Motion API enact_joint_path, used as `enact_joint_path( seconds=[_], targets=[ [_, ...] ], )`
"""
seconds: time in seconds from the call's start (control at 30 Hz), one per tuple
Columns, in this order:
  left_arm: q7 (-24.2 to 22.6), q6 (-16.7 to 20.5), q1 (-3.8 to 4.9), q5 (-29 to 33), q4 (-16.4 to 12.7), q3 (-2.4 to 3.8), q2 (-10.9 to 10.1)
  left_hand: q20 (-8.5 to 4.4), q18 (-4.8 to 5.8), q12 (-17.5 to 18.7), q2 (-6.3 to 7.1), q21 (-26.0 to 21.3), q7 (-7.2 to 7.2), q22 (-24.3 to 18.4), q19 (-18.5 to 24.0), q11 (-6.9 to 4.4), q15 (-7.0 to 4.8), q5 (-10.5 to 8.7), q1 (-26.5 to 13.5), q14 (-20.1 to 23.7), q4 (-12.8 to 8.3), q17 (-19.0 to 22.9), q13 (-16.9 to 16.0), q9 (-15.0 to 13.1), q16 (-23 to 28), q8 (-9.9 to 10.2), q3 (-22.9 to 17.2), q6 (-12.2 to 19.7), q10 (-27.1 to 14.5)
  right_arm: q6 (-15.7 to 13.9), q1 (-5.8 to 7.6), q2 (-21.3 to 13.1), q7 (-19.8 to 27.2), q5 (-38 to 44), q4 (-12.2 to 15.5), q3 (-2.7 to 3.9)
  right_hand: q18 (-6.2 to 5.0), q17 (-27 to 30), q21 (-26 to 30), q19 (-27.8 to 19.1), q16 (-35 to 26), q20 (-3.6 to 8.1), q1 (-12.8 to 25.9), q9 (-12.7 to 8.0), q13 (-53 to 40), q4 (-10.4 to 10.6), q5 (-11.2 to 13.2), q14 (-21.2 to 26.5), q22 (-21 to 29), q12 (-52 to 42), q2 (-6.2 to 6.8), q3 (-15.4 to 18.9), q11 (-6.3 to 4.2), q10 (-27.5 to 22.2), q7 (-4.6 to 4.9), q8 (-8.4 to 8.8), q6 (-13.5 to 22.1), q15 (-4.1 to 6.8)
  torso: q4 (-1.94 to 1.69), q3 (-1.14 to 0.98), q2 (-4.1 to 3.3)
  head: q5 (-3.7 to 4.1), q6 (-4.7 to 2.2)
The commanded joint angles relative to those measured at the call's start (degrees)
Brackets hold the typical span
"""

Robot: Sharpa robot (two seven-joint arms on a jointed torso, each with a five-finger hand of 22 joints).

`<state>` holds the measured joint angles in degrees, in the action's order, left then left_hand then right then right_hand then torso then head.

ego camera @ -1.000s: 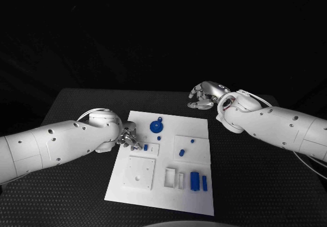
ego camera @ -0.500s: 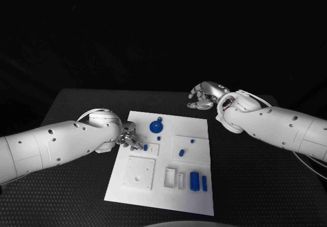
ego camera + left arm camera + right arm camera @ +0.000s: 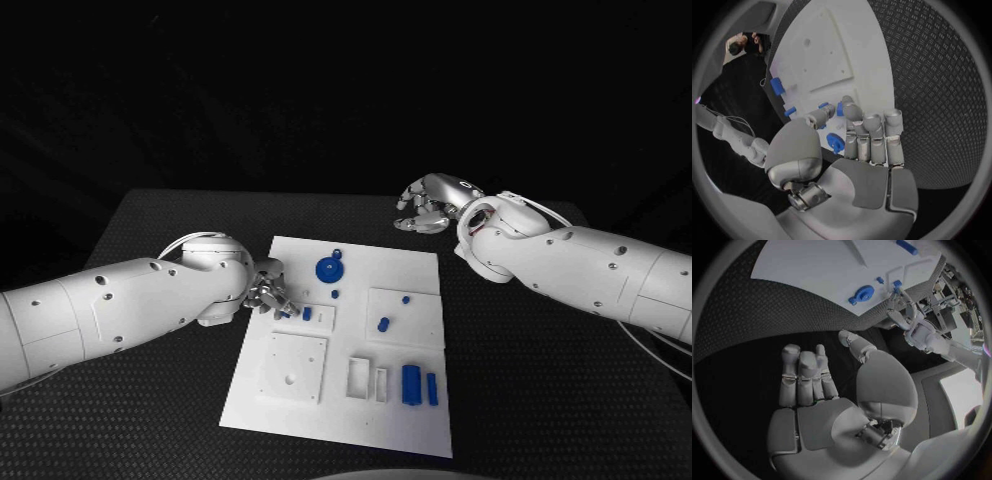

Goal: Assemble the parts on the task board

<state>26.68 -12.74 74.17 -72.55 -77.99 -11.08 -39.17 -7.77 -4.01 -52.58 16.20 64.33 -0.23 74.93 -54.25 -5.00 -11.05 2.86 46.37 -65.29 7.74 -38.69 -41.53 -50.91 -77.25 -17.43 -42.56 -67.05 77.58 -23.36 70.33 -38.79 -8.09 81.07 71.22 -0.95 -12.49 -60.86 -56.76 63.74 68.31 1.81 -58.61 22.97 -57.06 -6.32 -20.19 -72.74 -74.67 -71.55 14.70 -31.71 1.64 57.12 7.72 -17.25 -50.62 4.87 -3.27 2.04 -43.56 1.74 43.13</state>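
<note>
Black table under me, white board at centre. Little changed since a second ago: both my arms nearly still, parts unmoved. My left hand at board's 9 o'clock edge, fingertips at small blue peg; real grip or just touch, cannot tell. My right hand off board at 1 o'clock, fingers loosely curled, holding nothing. Blue disc lies near board's 12 o'clock end.

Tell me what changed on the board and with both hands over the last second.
Almost nothing. The left hand keeps its fingers at the small blue piece on the board's left side, perhaps a shade lower. The right hand still hangs over the table beyond the board's far corner, holding nothing. The round blue part and the blue bars have not moved.
</note>
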Motion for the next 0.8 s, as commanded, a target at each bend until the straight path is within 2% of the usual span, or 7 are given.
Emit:
enact_joint_path(
  seconds=[0.03, 0.33, 0.63, 0.8],
  targets=[
    [1.59, 0.34, -0.71, 2.48, 0.55, -0.48, -0.05, -7.44, -0.40, 0.14, -0.27, -0.21, 1.47, 0.25, 0.49, -0.08, 0.16, -0.08, 0.38, 0.22, 0.08, 0.04, 0.05, 0.12, 0.18, 1.44, -0.20, 1.78, -0.43, 0.52, -0.02, 0.04, 0.12, 0.48, -0.01, 0.02, -2.51, 0.08, 0.31, 0.14, -0.24, 0.08, 0.54, -0.06, 0.09, 0.11, -0.19, -0.20, -0.06, -0.26, 0.00, 0.21, 0.11, -0.25, 0.50, 0.20, 0.02, -0.33, 0.00, 0.00, -0.03, 0.06, 0.11],
    [1.79, 0.60, -0.71, 4.94, 0.68, -0.47, -0.23, -7.40, -0.35, 0.13, -0.12, -0.21, 1.54, 0.26, 0.56, -0.01, 0.24, -0.09, 0.52, 0.27, 0.04, 0.02, 0.04, 0.14, 0.16, 1.49, -0.12, 1.85, -0.48, 1.00, -0.02, 0.02, 0.09, 0.48, 0.01, 0.02, -2.51, 0.08, 0.32, 0.14, -0.24, 0.08, 0.54, -0.07, 0.10, 0.10, -0.19, -0.20, -0.06, -0.26, 0.02, 0.22, 0.11, -0.25, 0.51, 0.20, 0.02, -0.33, -0.07, -0.01, 0.02, 0.08, 0.19],
    [1.88, 1.85, -0.71, 4.88, 0.83, -0.42, -0.28, -7.39, -0.34, 0.08, -0.18, -0.20, 1.58, 0.28, 0.58, 0.02, 0.27, -0.09, 0.73, 0.28, 0.00, -0.01, 0.02, 0.16, 0.10, 1.56, -0.12, 1.96, -0.48, 0.98, -0.02, 0.04, 0.08, 0.48, -0.06, 0.02, -2.51, 0.08, 0.32, 0.15, -0.24, 0.08, 0.55, -0.07, 0.11, 0.10, -0.19, -0.20, -0.07, -0.26, 0.02, 0.23, 0.11, -0.26, 0.51, 0.20, 0.02, -0.33, -0.01, 0.00, 0.01, 0.06, 0.10],
    [1.98, 1.66, -0.71, 4.85, 0.81, -0.42, -0.38, -7.40, -0.35, 0.00, -1.33, -0.13, 1.61, 0.31, 0.55, 0.06, 0.31, -0.08, 1.91, 0.29, -0.50, -0.06, -0.03, 0.14, 0.00, 1.59, -0.47, 2.00, -0.50, 1.00, -0.02, 0.00, 0.06, 0.48, -0.05, 0.02, -2.51, 0.08, 0.32, 0.15, -0.24, 0.08, 0.55, -0.07, 0.12, 0.09, -0.20, -0.20, -0.07, -0.27, 0.00, 0.23, 0.11, -0.26, 0.51, 0.20, 0.03, -0.33, -0.03, -0.02, 0.00, 0.08, 0.09]
  ],
)
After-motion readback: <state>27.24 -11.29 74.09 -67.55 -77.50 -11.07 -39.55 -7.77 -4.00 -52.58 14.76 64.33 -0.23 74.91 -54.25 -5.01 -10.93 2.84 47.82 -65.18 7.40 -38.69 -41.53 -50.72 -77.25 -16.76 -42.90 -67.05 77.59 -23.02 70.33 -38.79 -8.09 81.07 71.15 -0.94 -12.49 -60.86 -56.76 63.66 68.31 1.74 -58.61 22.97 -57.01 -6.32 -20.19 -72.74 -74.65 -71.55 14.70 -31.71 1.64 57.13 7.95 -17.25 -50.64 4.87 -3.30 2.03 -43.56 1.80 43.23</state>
